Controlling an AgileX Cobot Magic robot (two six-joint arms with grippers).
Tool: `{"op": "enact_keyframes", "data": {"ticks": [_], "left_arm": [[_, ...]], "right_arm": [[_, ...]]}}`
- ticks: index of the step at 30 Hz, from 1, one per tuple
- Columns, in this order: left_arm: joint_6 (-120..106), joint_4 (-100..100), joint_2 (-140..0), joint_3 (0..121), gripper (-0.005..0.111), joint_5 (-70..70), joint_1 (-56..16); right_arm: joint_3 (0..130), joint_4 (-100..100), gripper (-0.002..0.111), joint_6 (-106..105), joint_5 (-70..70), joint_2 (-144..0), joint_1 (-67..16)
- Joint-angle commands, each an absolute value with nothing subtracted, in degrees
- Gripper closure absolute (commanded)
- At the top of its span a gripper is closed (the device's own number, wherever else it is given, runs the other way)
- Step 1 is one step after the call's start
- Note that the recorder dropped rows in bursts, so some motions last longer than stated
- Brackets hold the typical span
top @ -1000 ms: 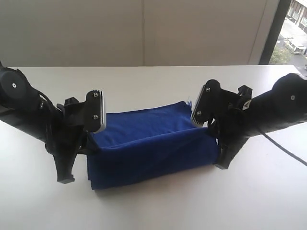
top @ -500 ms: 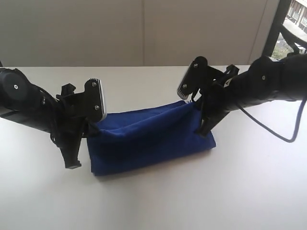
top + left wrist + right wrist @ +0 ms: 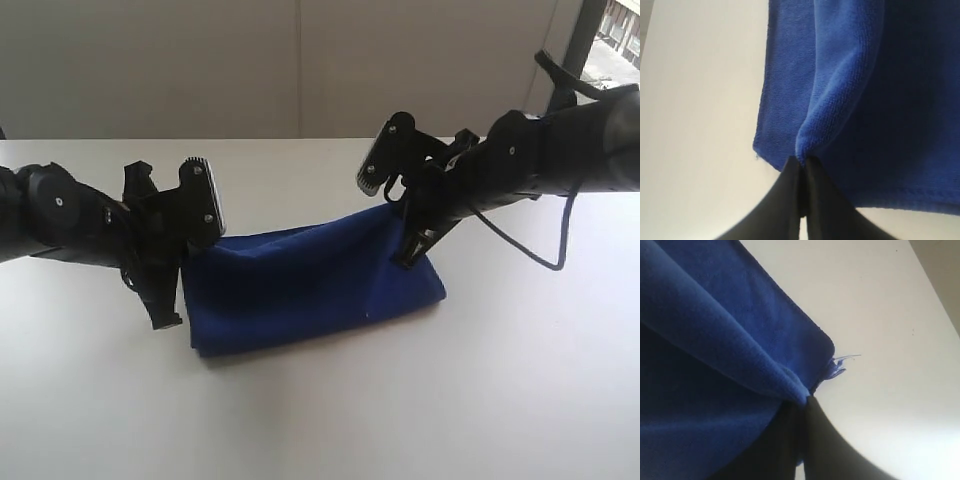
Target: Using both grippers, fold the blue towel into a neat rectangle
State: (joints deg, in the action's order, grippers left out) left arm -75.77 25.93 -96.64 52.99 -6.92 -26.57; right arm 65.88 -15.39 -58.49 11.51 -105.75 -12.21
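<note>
The blue towel (image 3: 300, 285) lies doubled over on the white table (image 3: 320, 420), its upper layer stretched between both arms. My left gripper (image 3: 178, 262) is shut on the towel's left end; in the left wrist view its black fingertips (image 3: 790, 175) pinch a fold of the blue towel (image 3: 850, 90). My right gripper (image 3: 410, 235) is shut on the towel's right end and holds it raised. The right wrist view has the blue towel (image 3: 715, 340) pinched at the fingertips (image 3: 815, 412), with a loose thread beside them.
The white table (image 3: 500, 380) runs out on all sides of the towel. A pale wall (image 3: 300, 60) stands behind the table's far edge. A black cable (image 3: 545, 245) hangs from the right arm. A window shows at the top right corner.
Both grippers have carried the towel's held edge away from the near side. The right arm moved toward the far side and swung inward. The towel's open pocket has closed into a flatter fold.
</note>
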Motion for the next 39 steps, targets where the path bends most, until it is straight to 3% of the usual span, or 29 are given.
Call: {"op": "enact_keyframes", "data": {"ticks": [1,11,32,36,39], "left_arm": [[-75.79,26.32,-98.46,52.72,0.107,-10.84,-26.49],[-75.79,26.21,-99.43,52.75,0.107,-20.10,-26.45],[-75.15,25.67,-110.83,58.73,0.107,-21.48,-25.09],[-75.15,25.69,-112.55,58.73,0.092,-22.17,-25.09],[-75.15,25.69,-112.94,58.73,0.071,-24.28,-25.09]], "right_arm": [[66.85,-15.15,0.108,-58.06,9.81,-107.03,-10.70],[72.48,-15.15,0.108,-58.06,8.90,-112.36,-9.13],[77.97,-15.15,0.108,-57.65,3.41,-123.53,-8.99],[78.23,-15.15,0.106,-53.65,2.01,-124.36,-8.85],[78.23,-15.15,0.088,-52.28,1.13,-124.36,-8.51]]}}
